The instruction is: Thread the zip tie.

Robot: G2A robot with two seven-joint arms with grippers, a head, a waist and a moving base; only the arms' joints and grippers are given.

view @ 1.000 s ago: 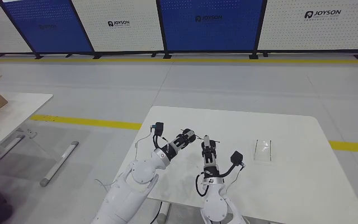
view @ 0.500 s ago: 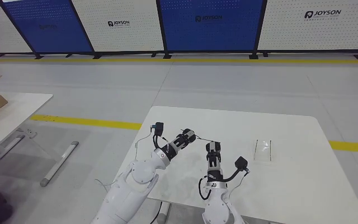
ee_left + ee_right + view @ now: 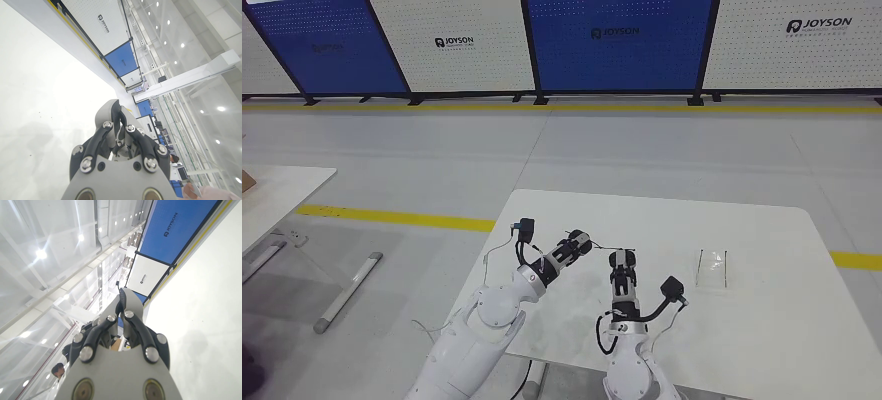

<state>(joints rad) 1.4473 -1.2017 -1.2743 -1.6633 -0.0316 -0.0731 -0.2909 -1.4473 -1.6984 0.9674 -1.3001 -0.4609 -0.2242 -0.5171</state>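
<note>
The zip tie [image 3: 604,247] is a thin black strip held level above the white table [image 3: 762,320], between my two grippers. My left gripper [image 3: 582,241] sits at the tie's left end, shut on it. In the left wrist view that gripper [image 3: 117,102] has its pads pressed together, and the tie itself is hidden. My right gripper [image 3: 619,258] points up at the strip's right part. Its own view shows it [image 3: 122,291] shut, with a short black tip of the zip tie [image 3: 118,284] sticking out past the fingertips.
A small clear holder [image 3: 712,268] with two thin black strips along it lies on the table to the right of both grippers. Bare table surface lies to the right and at the back. The table's front edge is close to both arms.
Since a second ago my right gripper has shifted a little right and toward the table's front edge, then held still. The left gripper and the tie have stayed put.
</note>
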